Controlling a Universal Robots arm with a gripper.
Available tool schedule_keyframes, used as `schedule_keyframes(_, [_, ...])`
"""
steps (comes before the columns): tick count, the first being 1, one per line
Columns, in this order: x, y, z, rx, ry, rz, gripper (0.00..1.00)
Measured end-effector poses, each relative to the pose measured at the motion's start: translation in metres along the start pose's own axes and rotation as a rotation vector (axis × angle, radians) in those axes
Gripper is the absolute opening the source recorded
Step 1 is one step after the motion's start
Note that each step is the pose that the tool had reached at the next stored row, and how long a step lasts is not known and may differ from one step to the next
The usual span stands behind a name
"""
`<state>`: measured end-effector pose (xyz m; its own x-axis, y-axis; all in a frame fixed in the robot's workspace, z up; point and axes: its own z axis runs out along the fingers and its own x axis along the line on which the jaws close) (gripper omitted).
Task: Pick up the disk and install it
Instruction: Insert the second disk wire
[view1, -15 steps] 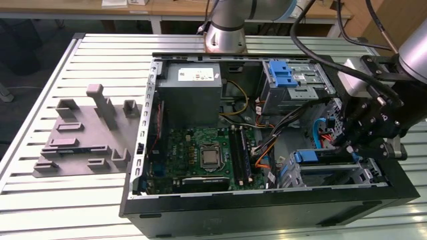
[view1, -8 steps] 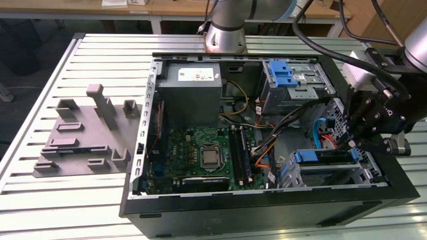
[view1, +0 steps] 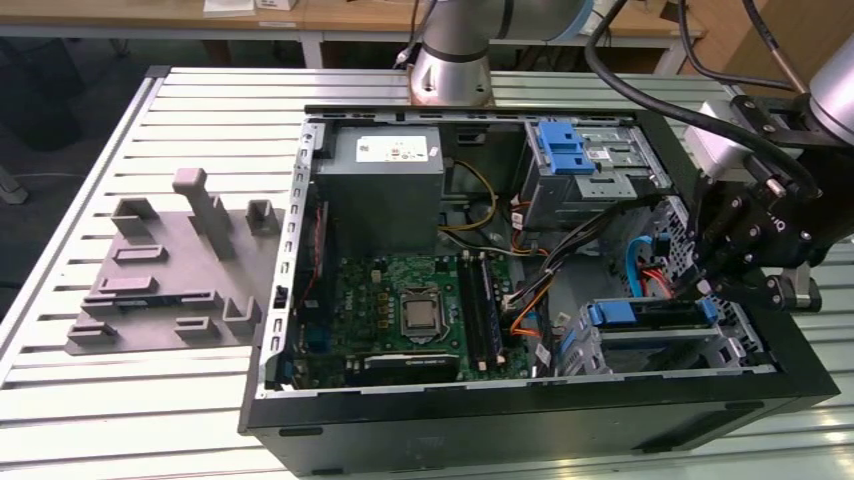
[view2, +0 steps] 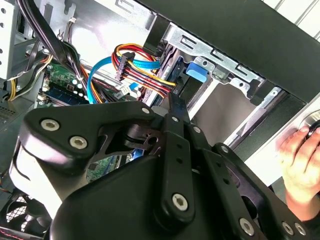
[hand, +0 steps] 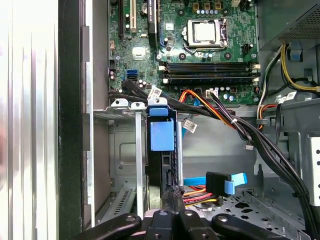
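Observation:
The disk (view1: 650, 314) sits edge-up in the lower drive cage (view1: 667, 345) of the open computer case, at the exterior view's right. In the first wrist view its blue rail tab (hand: 161, 132) shows above its dark edge in the slot. My gripper (view1: 703, 288) hangs over the case's right wall, just above that bay. In both wrist views the gripper (hand: 172, 196) (view2: 172, 102) is shut. Its joined tips rest at the end of the disk (view2: 197, 70), and nothing shows between the fingers.
Orange, red and blue cables (hand: 210, 187) lie beside the bay. The motherboard (view1: 414, 310), grey power-supply box (view1: 387, 165) and upper cage with blue latch (view1: 577, 150) are also in the case. A grey fixture (view1: 174, 270) lies on the table. A hand (view2: 300, 160) holds a round object beyond the case's outer wall.

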<state>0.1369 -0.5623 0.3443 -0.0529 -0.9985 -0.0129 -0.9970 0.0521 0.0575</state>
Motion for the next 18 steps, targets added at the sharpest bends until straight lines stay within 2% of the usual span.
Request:
schedule_keyframes(8, [0.0,0.0004,0.0001,0.0004,0.0,0.0,0.11])
schedule_keyframes(12, [0.0002,0.0035,-0.0008,0.002,0.0004,0.0,0.11])
schedule_keyframes(18, [-0.0006,0.0062,-0.0157,0.0028,0.0,0.0,0.11])
